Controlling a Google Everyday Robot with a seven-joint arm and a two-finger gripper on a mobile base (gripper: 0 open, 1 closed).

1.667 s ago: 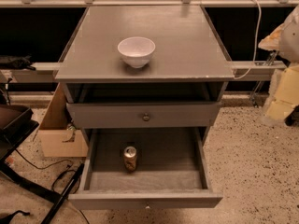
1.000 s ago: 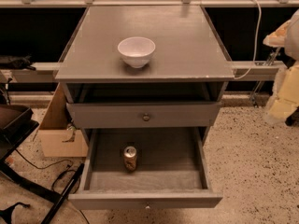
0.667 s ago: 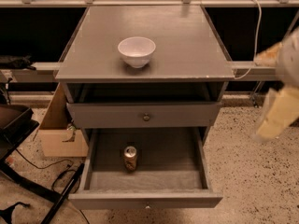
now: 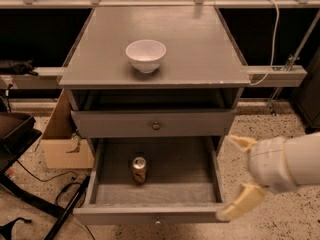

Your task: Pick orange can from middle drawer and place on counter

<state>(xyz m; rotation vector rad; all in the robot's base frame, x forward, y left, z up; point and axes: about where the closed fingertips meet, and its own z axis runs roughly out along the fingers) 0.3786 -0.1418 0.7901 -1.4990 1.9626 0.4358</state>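
The orange can (image 4: 139,170) stands upright on the floor of the open middle drawer (image 4: 200,191), left of its centre. The counter (image 4: 200,44) is the flat grey cabinet top above. My gripper (image 4: 234,176) comes in from the right edge on a white arm, at the drawer's right front corner. Its two pale yellow fingers (image 4: 242,202) are spread apart and hold nothing. It is well to the right of the can and not touching it.
A white bowl (image 4: 145,55) sits on the counter, left of centre. A shut drawer front with a round knob (image 4: 156,126) is above the open drawer. A cardboard box (image 4: 57,146) and cables lie on the floor at left. A white cable hangs at right.
My arm has swung from the far right edge down and left toward the drawer's right front corner. The can and bowl have not moved.
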